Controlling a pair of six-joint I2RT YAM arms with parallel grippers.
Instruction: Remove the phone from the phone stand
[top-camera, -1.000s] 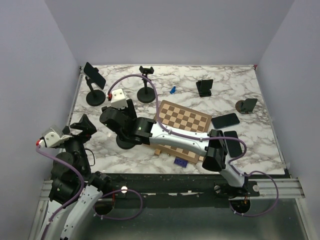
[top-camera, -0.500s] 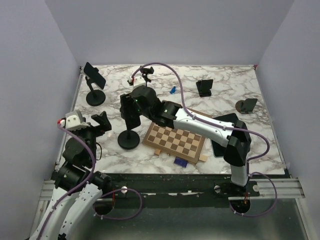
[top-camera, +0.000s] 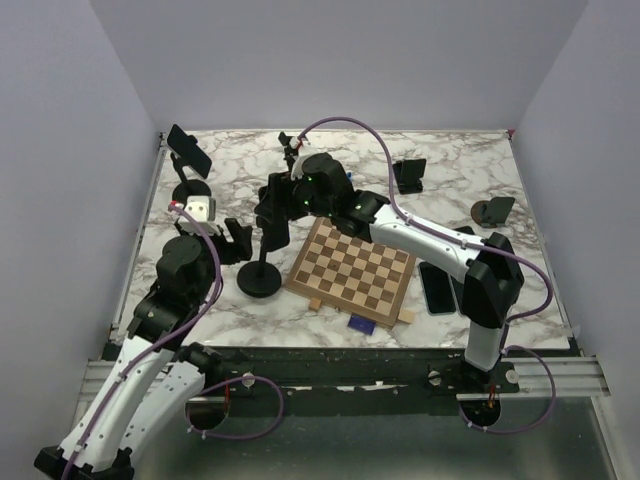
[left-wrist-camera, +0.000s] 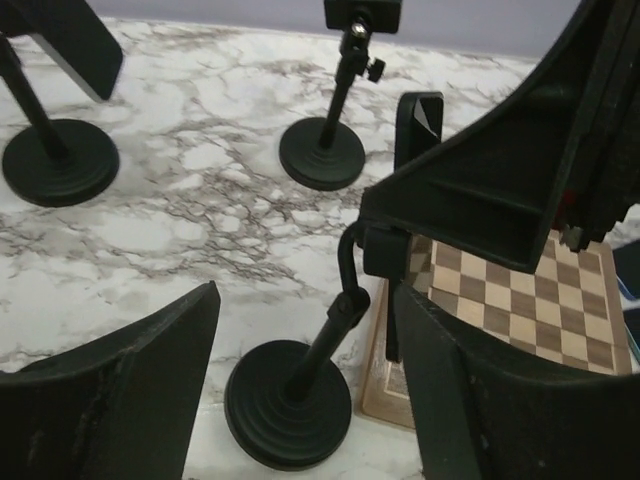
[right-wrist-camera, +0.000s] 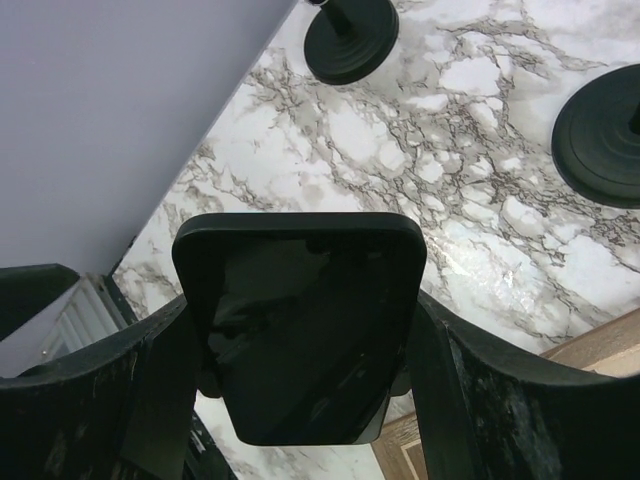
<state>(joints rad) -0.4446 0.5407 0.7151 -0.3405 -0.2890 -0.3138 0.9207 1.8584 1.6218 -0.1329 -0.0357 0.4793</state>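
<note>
The black phone (right-wrist-camera: 300, 335) sits in the clamp of a black round-based phone stand (top-camera: 260, 278) left of the chessboard. My right gripper (top-camera: 274, 208) reaches over the top of the stand. In the right wrist view its fingers (right-wrist-camera: 165, 390) lie against both long edges of the phone, gripping it. My left gripper (top-camera: 237, 240) is open and empty, high beside the stand. In the left wrist view it (left-wrist-camera: 300, 335) points toward the stand without touching.
A wooden chessboard (top-camera: 355, 268) lies right of the stand. A second stand (top-camera: 190, 152) holds a phone at the far left, and an empty stand (top-camera: 291, 150) is behind. Loose phones (top-camera: 437, 287) and two small black holders (top-camera: 408, 173) are on the right.
My right arm shifted a little sideways at the stand's top, still closed round the phone. My left arm moved forward and right toward the phone.
</note>
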